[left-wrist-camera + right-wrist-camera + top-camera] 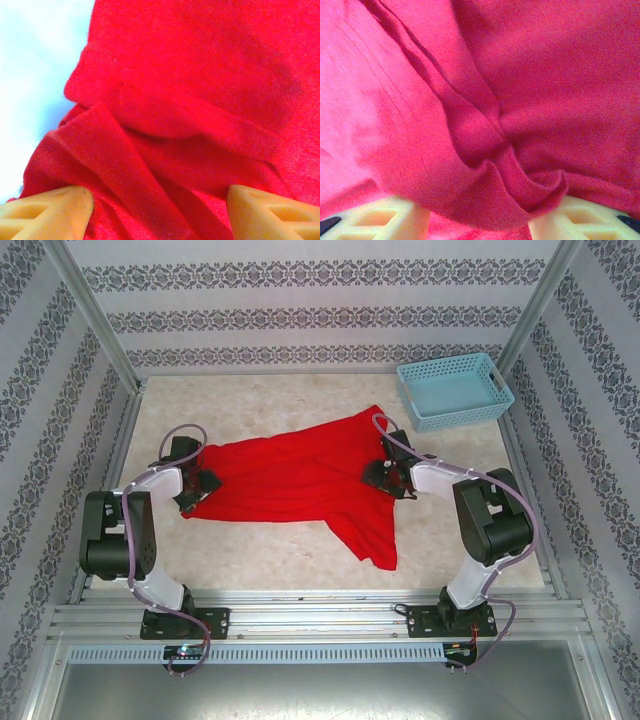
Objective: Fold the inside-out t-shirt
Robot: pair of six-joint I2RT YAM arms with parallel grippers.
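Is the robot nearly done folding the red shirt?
Not nearly. Done: the t-shirt lies spread on the table, rumpled, with no neat fold yet. In hand: the left gripper has its jaws apart around cloth at one end, and the right gripper has bunched cloth between its jaws at the other. Left: all the folding.

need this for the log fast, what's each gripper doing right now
Left gripper: open, astride a t-shirt fold.
Right gripper: t-shirt bunched between its jaws; grip cannot be told.

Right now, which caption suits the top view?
Left gripper and right gripper over a spread red t-shirt; blue basket at far right.
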